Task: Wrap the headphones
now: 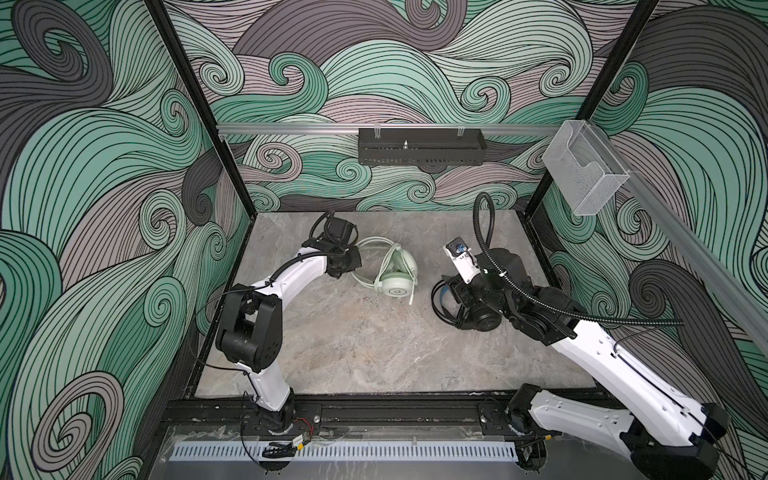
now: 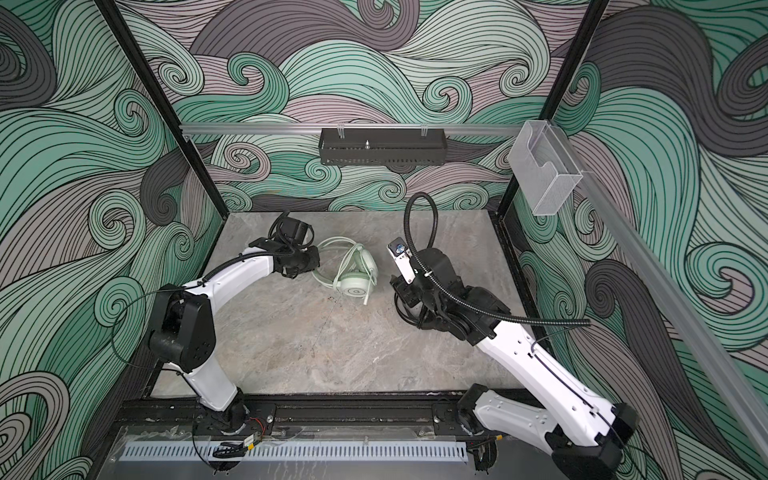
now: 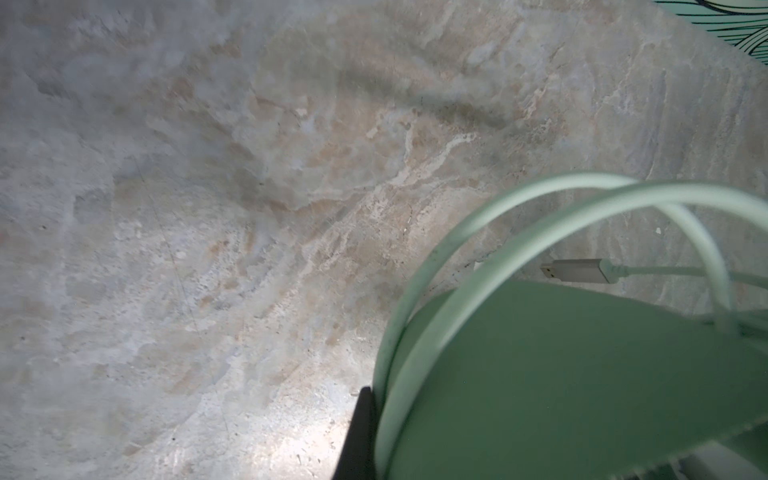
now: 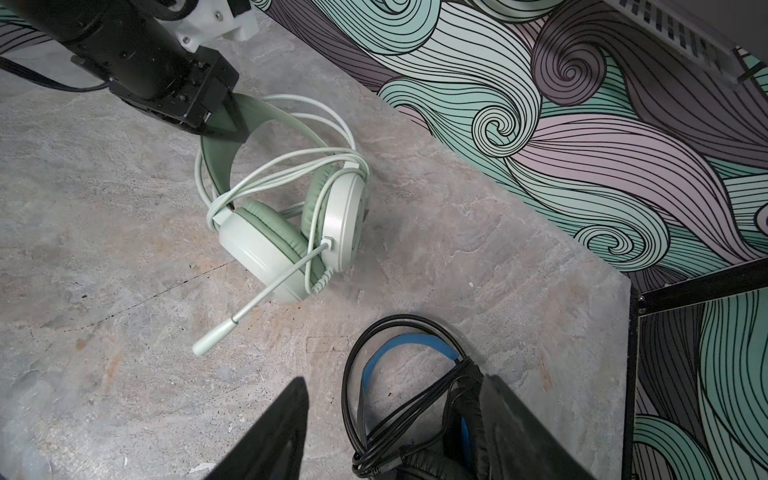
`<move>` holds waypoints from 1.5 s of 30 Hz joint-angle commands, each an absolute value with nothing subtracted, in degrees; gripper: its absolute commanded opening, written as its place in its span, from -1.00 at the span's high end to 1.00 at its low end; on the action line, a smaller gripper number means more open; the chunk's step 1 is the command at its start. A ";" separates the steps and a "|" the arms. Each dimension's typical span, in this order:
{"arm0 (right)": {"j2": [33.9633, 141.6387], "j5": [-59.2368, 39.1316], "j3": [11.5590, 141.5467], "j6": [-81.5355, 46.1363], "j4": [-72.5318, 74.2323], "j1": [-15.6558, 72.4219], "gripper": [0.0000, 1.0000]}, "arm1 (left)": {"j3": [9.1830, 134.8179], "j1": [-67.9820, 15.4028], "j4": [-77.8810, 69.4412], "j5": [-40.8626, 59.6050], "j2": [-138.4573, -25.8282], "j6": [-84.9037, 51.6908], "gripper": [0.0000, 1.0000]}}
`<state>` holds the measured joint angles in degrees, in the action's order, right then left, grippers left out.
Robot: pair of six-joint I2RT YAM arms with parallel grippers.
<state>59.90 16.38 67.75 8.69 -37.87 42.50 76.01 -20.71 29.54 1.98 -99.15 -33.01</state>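
The headphones (image 1: 395, 286) are found as two corded headsets on the far half of a grey, marble-patterned counter (image 1: 353, 340). Nearest the camera head, a pale slotted strip (image 1: 374, 451) and a black rail (image 1: 395, 411) are set along the counter's front edge, and both arm bases are mounted on that rail. The counter's surface is mottled grey with tan veins and a few dark specks.

Farther in, on the right, the black headset (image 4: 395, 345) is laid flat. Its blue-lined headband and looped black cable (image 4: 353, 374) are seen between the fingers of the right hand (image 4: 392, 379), which are partly open and released. The left finger, as seen in the right wrist view, does not touch the headset; whether the right finger touches it cannot be told.

Beyond it and to the left, the mint-green headset (image 4: 266, 249) is held up by its headband with the earcups together. Its pale cable (image 4: 291, 162) is looped loosely about the headband, and its microphone boom (image 4: 257, 299) is pointed toward the front. The headband is clenched by the left hand (image 4: 226, 120). A grey plug (image 3: 577, 270) is seen resting on the counter in the left wrist view.

The cell is closed on three sides by walls (image 1: 395, 75) printed with green, grey and mauve swirling waves, and black posts (image 1: 187, 91) stand at the back corners. On the back wall an aluminium bar (image 1: 291, 129) carries a black perforated tray (image 1: 419, 151). A silver-grey wire-mesh box (image 1: 586, 170) is hung on the right wall.
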 commanded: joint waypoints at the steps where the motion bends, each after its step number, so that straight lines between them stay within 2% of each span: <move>1: 59.84 15.67 67.15 6.61 -36.98 42.03 -0.36 | 76.54 -21.33 24.53 5.51 -99.92 -38.41 1.00; 5: 59.98 13.40 65.80 2.96 -34.83 41.92 -0.47 | 72.42 -22.31 21.51 4.27 -99.70 -37.77 1.00; 7: 59.62 10.96 63.72 0.52 -32.24 41.92 -0.67 | 70.37 -22.52 20.68 4.18 -99.85 -38.04 1.00; 9: 59.52 10.92 62.23 -1.32 -30.48 41.88 -0.74 | 68.93 -22.78 20.06 3.70 -99.88 -38.31 1.00; 28: 57.75 12.83 61.44 -0.66 -29.87 37.93 -0.76 | 60.53 -23.69 17.54 1.19 -102.39 -39.98 0.99; 37: 56.96 14.40 62.20 0.88 -29.68 36.49 -0.77 | 59.77 -23.65 20.37 -2.85 -99.64 -38.53 0.34; 41: 57.21 15.54 62.74 0.75 -29.32 35.04 -0.78 | 59.29 -23.64 21.57 -3.99 -97.43 -37.72 -0.22; 44: 57.93 16.25 62.59 0.02 -28.07 33.29 -0.81 | 58.95 -23.56 22.62 -5.14 -95.61 -37.21 -0.41; 45: 58.24 16.72 62.29 -0.63 -27.45 32.54 -0.88 | 58.93 -23.58 23.29 -5.80 -94.86 -36.98 -0.48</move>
